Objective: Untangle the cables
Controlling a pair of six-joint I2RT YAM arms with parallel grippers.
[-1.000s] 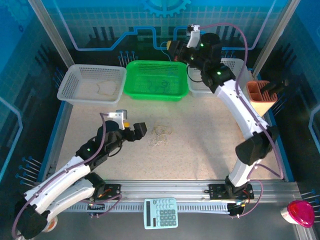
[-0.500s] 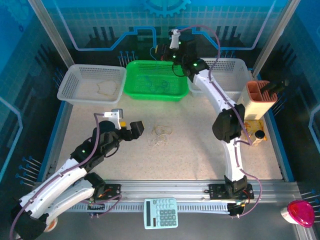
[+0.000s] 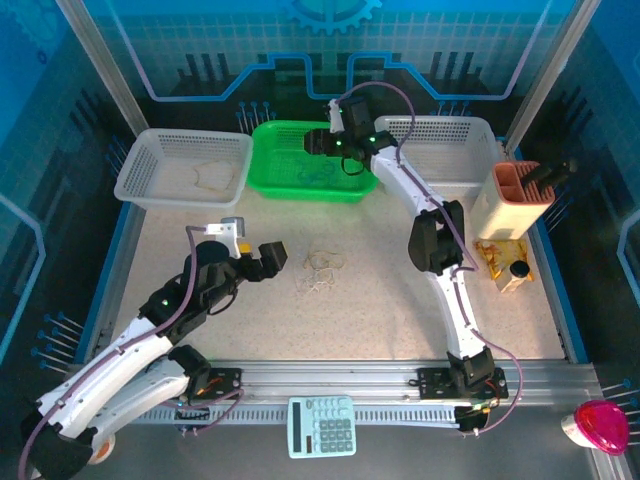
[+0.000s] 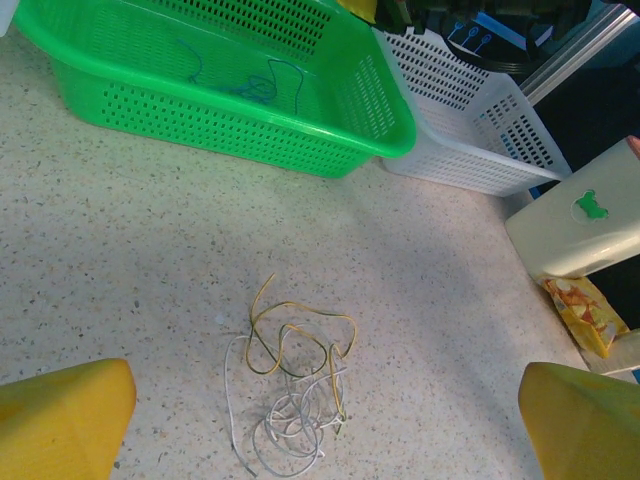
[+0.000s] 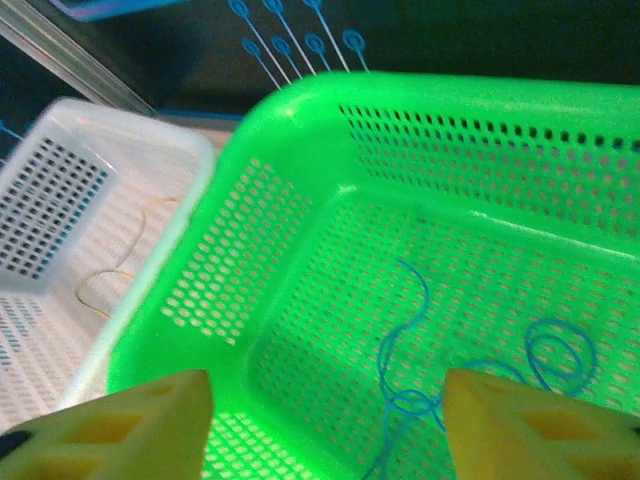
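Three baskets line the far edge of the table (image 3: 380,310), and their contents suggest sorting by colour: the green basket (image 3: 300,192) holds loose blue cables (image 4: 262,88), the left white basket (image 3: 135,185) a pale yellowish cable (image 3: 210,178), and the right white basket (image 4: 470,165) shows nothing I can make out. The right gripper (image 3: 325,145) hangs over the green basket with its yellow fingers (image 5: 110,420) apart and nothing between them. The blue strands lie on the basket floor below, so this looks like a drop-off point for a freed cord. The tangle (image 4: 295,390) that remains sits mid-table, well short of the baskets: yellow and white cords looped through one another, the yellow loops toward the far side and the white curls nearer. The left gripper (image 3: 275,257) waits just beside it, on its left, jaws spread wide and empty, wrist camera aimed straight at the knot. That is probably a ready stance for pinning or pulling a strand. The work seems partly done, with the yellow and white cords yet to be separated.
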